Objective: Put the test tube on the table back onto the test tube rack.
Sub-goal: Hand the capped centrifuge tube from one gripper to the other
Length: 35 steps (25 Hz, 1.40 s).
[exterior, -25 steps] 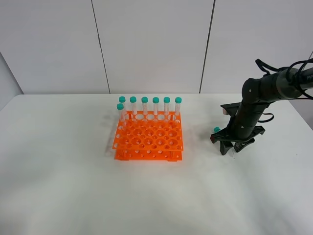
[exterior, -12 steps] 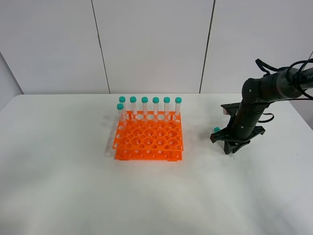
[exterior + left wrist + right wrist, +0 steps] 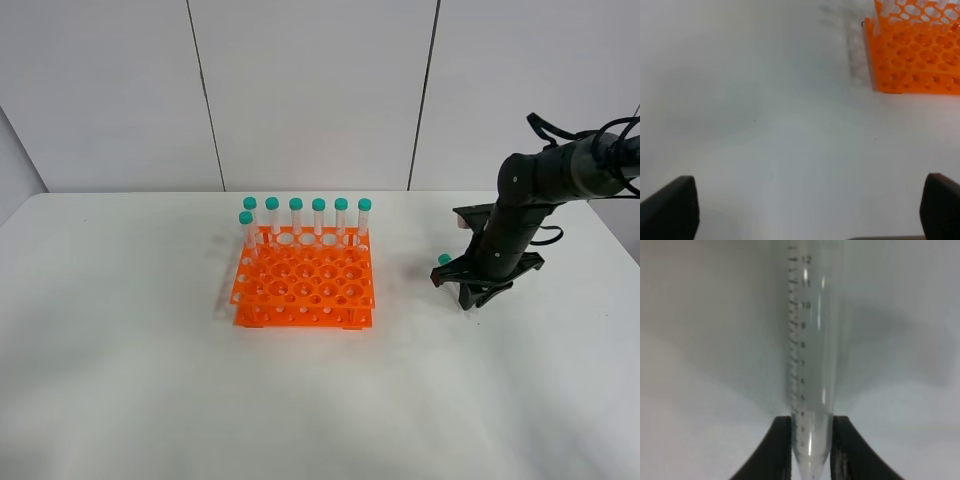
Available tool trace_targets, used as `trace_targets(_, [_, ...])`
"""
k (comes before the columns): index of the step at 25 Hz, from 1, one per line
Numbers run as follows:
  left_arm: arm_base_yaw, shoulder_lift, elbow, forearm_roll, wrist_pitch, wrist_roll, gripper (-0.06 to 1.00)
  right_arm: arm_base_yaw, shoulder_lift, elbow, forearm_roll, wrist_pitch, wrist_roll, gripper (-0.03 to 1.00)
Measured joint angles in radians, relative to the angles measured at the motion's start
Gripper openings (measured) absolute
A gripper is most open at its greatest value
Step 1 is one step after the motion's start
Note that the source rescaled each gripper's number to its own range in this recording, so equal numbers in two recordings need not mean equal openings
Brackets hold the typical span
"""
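The test tube (image 3: 810, 340) is a clear graduated tube, and the black fingers (image 3: 781, 450) of my right gripper (image 3: 811, 452) are shut on it near its tapered tip. In the high view its teal cap (image 3: 444, 259) sticks out left of the right gripper (image 3: 473, 292), low over the white table (image 3: 150, 380) and right of the orange test tube rack (image 3: 305, 285). My left gripper (image 3: 805, 210) is open over bare table, and a corner of the rack (image 3: 912, 55) lies beyond it. The left arm does not show in the high view.
Several teal-capped tubes (image 3: 307, 217) stand upright along the rack's back row, with one more at its left end (image 3: 246, 230). The rack's other holes are unfilled. A white wall rises behind the table.
The right gripper's jaws have closed on the tube. The arm and the teal cap have risen slightly. The rack and the left gripper have not moved.
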Motion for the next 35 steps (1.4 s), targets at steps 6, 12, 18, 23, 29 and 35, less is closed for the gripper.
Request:
trace_targets(6, [0.000, 0.000, 0.000, 0.000, 0.000, 0.000, 1.00, 0.000, -0.110, 0.000, 0.000, -0.002, -0.022, 0.00])
trace_targets(12, [0.000, 0.000, 0.000, 0.000, 0.000, 0.000, 1.00, 0.000, -0.255, 0.000, 0.022, -0.036, -0.077, 0.00])
trace_targets(18, [0.000, 0.000, 0.000, 0.000, 0.000, 0.000, 1.00, 0.000, -0.395, 0.000, 0.142, -0.095, -0.211, 0.00])
trace_targets(23, [0.000, 0.000, 0.000, 0.000, 0.000, 0.000, 1.00, 0.028, -0.478, 0.000, 0.247, -0.130, -0.323, 0.00])
trace_targets(29, [0.000, 0.000, 0.000, 0.000, 0.000, 0.000, 1.00, 0.196, -0.489, 0.000, 0.144, -0.187, -0.301, 0.00])
trace_targets(35, [0.000, 0.000, 0.000, 0.000, 0.000, 0.000, 1.00, 0.376, -0.489, 0.001, 0.007, -0.342, -0.144, 0.00])
